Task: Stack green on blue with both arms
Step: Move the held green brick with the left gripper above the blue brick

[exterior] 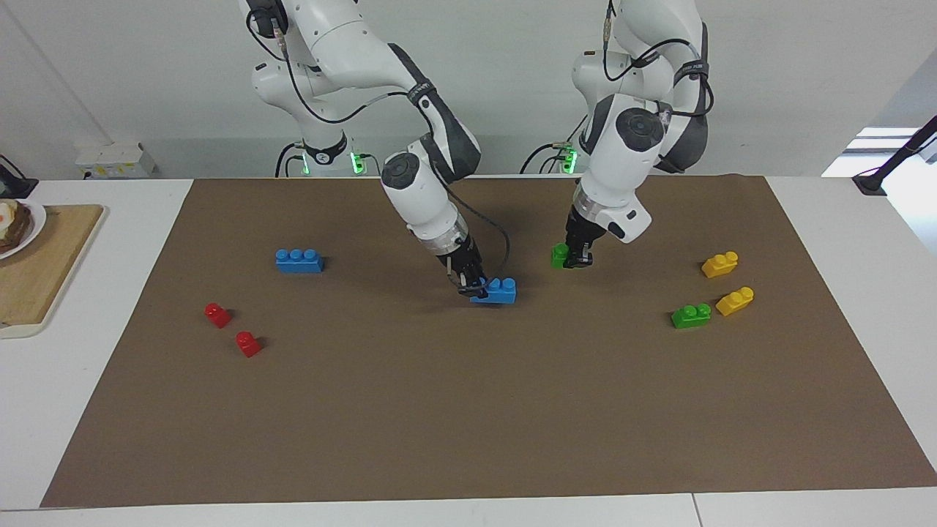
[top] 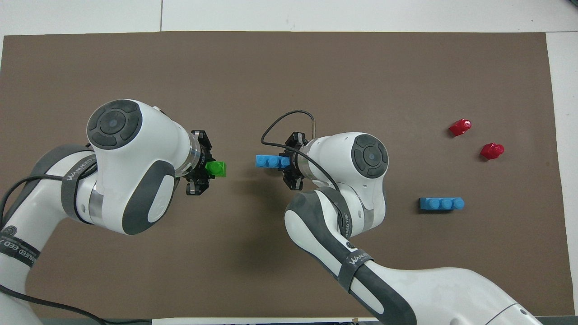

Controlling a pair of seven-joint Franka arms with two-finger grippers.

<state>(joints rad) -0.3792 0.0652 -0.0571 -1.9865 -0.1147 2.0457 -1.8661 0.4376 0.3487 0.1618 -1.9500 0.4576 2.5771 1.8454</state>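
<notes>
My right gripper (exterior: 474, 287) is shut on one end of a long blue three-stud brick (exterior: 499, 290), low at the brown mat (exterior: 468, 410) near its middle. In the overhead view this gripper (top: 291, 164) holds the blue brick (top: 270, 161) with the free end toward the left arm. My left gripper (exterior: 578, 256) is shut on a small green brick (exterior: 560, 255), well above the mat. In the overhead view the left gripper (top: 200, 169) holds the green brick (top: 216, 169) pointing at the blue brick, with a gap between them.
A second blue brick (exterior: 299, 260) and two red bricks (exterior: 217, 315) (exterior: 248, 343) lie toward the right arm's end. A second green brick (exterior: 691, 315) and two yellow bricks (exterior: 720, 264) (exterior: 735, 301) lie toward the left arm's end. A wooden board (exterior: 44, 278) sits off the mat.
</notes>
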